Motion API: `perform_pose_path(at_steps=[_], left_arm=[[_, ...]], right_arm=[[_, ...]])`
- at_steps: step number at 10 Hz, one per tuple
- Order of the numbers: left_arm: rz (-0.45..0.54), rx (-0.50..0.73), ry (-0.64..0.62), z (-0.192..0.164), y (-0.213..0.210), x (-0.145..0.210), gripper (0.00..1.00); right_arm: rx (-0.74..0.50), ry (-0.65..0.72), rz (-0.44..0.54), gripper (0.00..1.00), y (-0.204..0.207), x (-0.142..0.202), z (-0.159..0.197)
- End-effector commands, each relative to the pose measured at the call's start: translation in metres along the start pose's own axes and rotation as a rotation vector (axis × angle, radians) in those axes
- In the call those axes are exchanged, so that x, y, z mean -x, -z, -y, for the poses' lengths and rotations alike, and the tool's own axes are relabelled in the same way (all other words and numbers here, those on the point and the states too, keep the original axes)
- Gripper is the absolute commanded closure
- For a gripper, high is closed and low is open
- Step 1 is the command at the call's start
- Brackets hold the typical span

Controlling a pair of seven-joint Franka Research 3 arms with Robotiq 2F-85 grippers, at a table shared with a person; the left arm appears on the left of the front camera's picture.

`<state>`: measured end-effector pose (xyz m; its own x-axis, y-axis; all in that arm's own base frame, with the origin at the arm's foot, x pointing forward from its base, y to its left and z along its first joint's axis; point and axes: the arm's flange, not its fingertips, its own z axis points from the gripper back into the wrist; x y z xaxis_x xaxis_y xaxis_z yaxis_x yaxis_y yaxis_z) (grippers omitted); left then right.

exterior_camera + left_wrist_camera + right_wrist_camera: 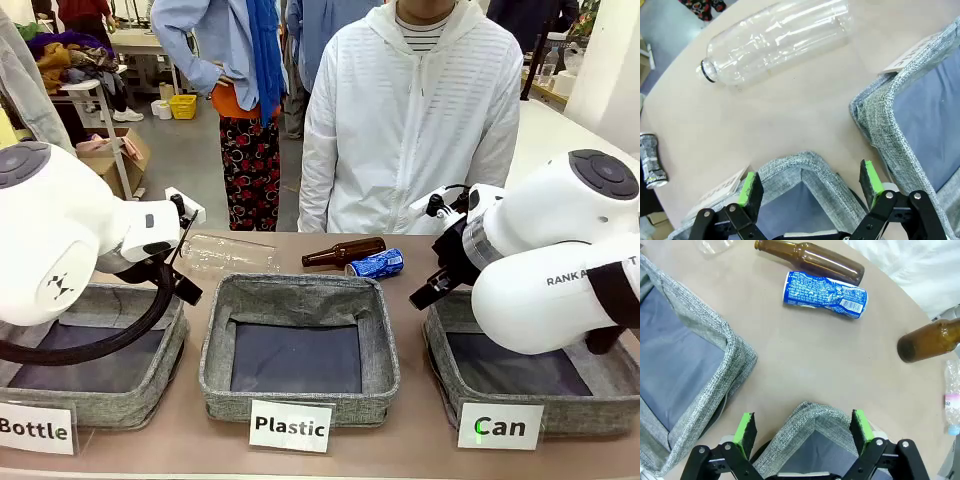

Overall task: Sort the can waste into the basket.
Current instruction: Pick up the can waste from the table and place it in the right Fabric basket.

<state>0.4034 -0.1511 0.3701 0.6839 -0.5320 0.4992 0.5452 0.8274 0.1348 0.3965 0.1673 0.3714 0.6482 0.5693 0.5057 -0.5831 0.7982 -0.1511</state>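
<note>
Green pads on the right jaws stand spread wide with nothing between them, hanging over a corner of the Can basket. The left jaws, pads equally wide and empty, hang over a corner of the Bottle basket.

Beyond the right jaws the blue can lies on its side on the worktop, just beside a brown bottle. The silver and black can lies past the Bottle basket, near the worktop's edge.

No can is in the basket yet, so the first pick appears to be still to come. The right jaws would likely need to reach forward and straddle the blue can's body without nudging the bottle.
</note>
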Motion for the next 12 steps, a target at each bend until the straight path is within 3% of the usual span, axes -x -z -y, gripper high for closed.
perform_pose_path(at_steps=[1, 12], left_arm=[[0.0, 0.0, 0.0, 0.0, 0.0, 0.0, 0.0], [0.0, 0.0, 0.0, 0.0, 0.0, 0.0, 0.0]], right_arm=[[0.0, 0.0, 0.0, 0.0, 0.0, 0.0, 0.0], [0.0, 0.0, 0.0, 0.0, 0.0, 0.0, 0.0]])
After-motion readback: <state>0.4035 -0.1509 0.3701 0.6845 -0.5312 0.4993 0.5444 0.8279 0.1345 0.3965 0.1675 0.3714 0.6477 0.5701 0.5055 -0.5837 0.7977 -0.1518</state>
